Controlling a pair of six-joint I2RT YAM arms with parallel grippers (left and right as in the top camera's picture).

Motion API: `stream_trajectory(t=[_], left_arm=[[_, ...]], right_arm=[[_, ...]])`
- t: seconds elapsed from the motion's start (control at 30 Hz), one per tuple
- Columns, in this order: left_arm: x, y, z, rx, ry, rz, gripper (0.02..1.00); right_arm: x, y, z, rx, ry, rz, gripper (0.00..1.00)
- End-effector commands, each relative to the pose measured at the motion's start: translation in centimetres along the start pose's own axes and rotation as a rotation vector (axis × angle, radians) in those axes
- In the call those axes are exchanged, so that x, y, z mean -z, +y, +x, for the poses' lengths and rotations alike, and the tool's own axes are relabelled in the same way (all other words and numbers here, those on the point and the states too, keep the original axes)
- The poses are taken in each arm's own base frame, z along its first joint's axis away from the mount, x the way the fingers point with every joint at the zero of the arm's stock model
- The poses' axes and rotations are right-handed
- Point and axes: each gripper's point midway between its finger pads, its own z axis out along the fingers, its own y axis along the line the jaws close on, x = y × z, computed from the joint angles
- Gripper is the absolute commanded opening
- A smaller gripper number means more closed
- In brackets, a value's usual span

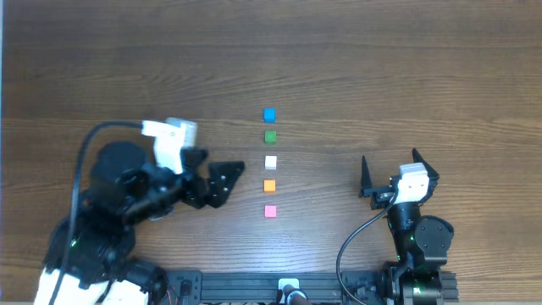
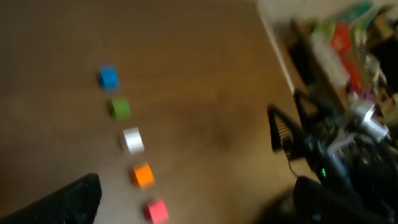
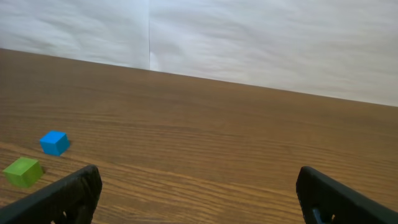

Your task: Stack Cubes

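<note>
Wooden tabletop bears a row of separate cubes, blue cube to pink cube; left gripper and right gripper jaws gape.

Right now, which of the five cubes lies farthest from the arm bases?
The blue cube: it ends the single-file row on the far side, just beyond the green cube; the pink cube ends the near side.

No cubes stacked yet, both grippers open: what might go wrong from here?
The blue cube, green cube, white cube, orange cube and pink cube lie in a tight row, so the left gripper, open beside it, may nudge neighbours while grasping one. If the right gripper also goes for the row, the arms might collide.
</note>
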Motion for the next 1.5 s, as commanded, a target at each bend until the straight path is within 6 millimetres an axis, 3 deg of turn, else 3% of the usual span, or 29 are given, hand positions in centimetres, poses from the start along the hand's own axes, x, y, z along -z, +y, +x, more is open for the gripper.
stream_trajectory(t=[0.03,0.3,0.47,0.67,0.93,1.5], left_arm=[[-2.7,0.4,3.6,0.19,0.165,-0.112,0.993],[-6.7,-0.6,9.4,0.281,0.32,-0.276,0.993],[-8.5,0.4,13.0,0.317,0.373,-0.435,0.974],[-10.3,2.3,15.5,0.307,0.38,-0.59,0.947],[-12.4,4.5,17.3,0.273,0.408,-0.691,0.904],[-15.8,5.5,19.0,0.151,0.464,-0.67,0.847]], right_arm=[[0.0,0.1,0.3,0.004,0.003,-0.002,0.993],[0.0,0.1,0.3,0.004,0.003,-0.002,0.993],[0.0,0.1,0.3,0.004,0.003,-0.002,0.991],[0.0,0.1,0.3,0.004,0.003,-0.002,0.993],[0.0,0.1,0.3,0.004,0.003,-0.002,0.993],[0.0,0.1,0.3,0.004,0.003,-0.002,0.991]])
